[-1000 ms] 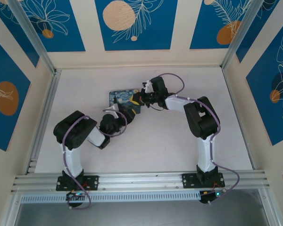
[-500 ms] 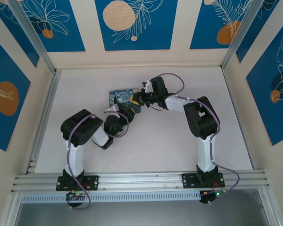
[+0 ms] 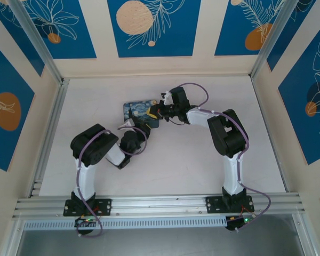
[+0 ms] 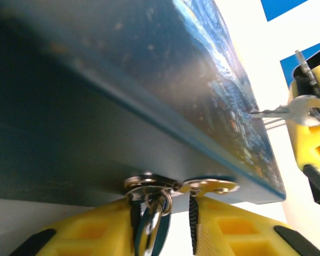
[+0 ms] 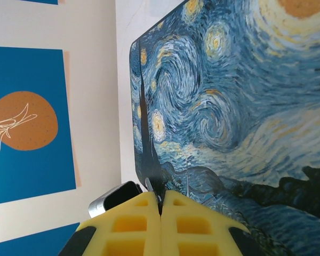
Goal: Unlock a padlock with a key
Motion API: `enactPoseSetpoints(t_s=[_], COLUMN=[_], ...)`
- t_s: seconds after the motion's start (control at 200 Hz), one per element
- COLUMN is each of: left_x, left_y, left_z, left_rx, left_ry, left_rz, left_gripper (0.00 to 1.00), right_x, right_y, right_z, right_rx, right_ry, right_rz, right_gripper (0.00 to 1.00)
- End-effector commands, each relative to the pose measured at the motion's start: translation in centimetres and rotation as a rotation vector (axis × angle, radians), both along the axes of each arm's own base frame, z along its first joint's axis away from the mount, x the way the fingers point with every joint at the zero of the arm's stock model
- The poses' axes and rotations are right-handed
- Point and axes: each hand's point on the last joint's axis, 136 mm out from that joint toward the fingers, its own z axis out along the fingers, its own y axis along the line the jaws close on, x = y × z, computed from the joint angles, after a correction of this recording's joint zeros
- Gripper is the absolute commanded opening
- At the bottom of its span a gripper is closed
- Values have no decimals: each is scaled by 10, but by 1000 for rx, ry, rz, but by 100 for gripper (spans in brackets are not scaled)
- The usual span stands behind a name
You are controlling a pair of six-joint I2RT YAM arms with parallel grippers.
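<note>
Yellow R pincer, key, at box

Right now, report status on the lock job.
Left gripper straddling padlock at box hasp, grip unconfirmed. Right gripper shut on key, key not inserted. Nothing seen between.

box: on table, far half, left of centre.
left gripper: at box's near side, fingers under its front wall.
padlock: below box's front wall, between left gripper's fingers.
right gripper: at box's right end, over the lid.
key: between right gripper's fingers, tip in the air above box's lid.
</note>
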Motion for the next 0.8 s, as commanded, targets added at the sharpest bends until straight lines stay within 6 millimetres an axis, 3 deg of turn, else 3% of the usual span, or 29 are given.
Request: enactPoseSetpoints(t_s=[0.0, 0.135, 0.28, 0.39, 0.565, 0.695, 0.795], left_x=[-3, -3, -3, -5, -15, -27, -36], left_y=[10, 10, 5, 3, 2, 5, 4], left_z=[-31, -33, -30, -24, -5, 8, 20], left_rx=[80, 98, 99, 83, 36, -14, -35], left_ry=[100, 118, 128, 136, 149, 191, 222], left_rz=[45, 40, 9, -10, -46, -80, -123], left_gripper=[28, 20, 0, 0, 0, 0, 0], right_x=[-19, -20, -17, -17, -23, -40, -62], right_y=[3, 4, 4, 4, -5, -17, -27], right_z=[-34, -33, -26, -15, 20, 45, 48], right_rx=[-42, -41, -33, -21, 8, 25, 39], right_ry=[122, 122, 113, 97, 30, -16, -18], right_rz=[27, 30, 29, 29, 19, 11, 7], right_gripper=[0, 0, 0, 0, 0, 0, 0])
